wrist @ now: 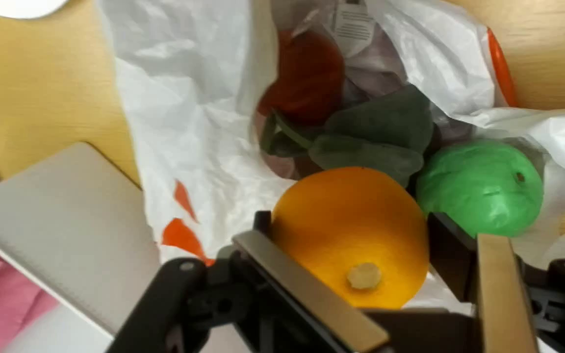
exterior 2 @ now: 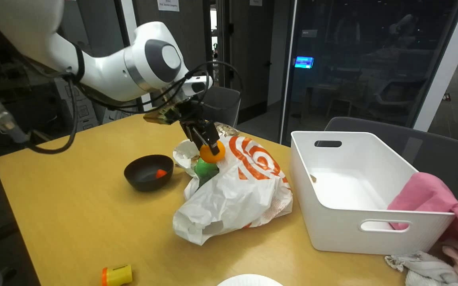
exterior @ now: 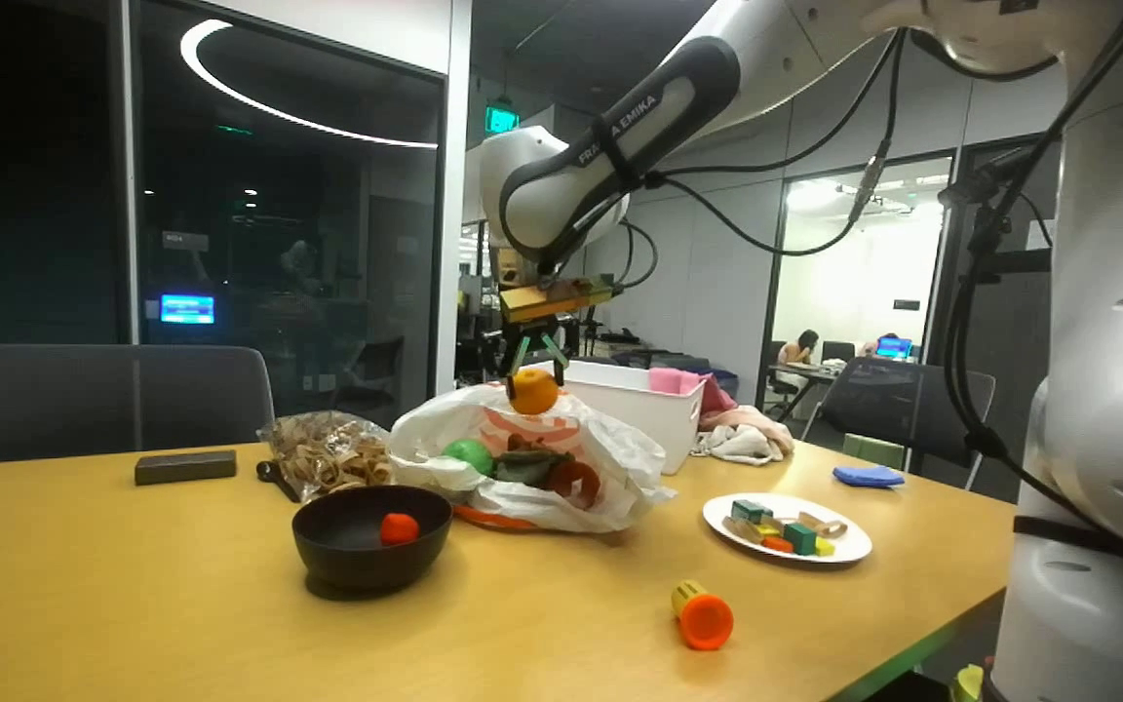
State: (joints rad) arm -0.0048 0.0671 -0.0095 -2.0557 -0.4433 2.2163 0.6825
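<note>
Gripper [exterior: 535, 380] downward beneath outstretched arm [exterior: 669, 107], snug around orange fruit [wrist: 351, 233], above white bag [exterior 2: 237, 194]

White bin [exterior 2: 338, 230] — pink cloth [exterior 2: 427, 194] overhanging, gray chair [exterior 2: 424, 155]

In an exterior view, dark glass [exterior: 289, 244] rises behind the left chair [exterior: 94, 405]. A green sign [exterior: 501, 119] glows far back; a bright room [exterior: 873, 263] lies far right.

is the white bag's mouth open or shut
Open: the white bag gapes in the wrist view, showing a green round item inside.
</note>
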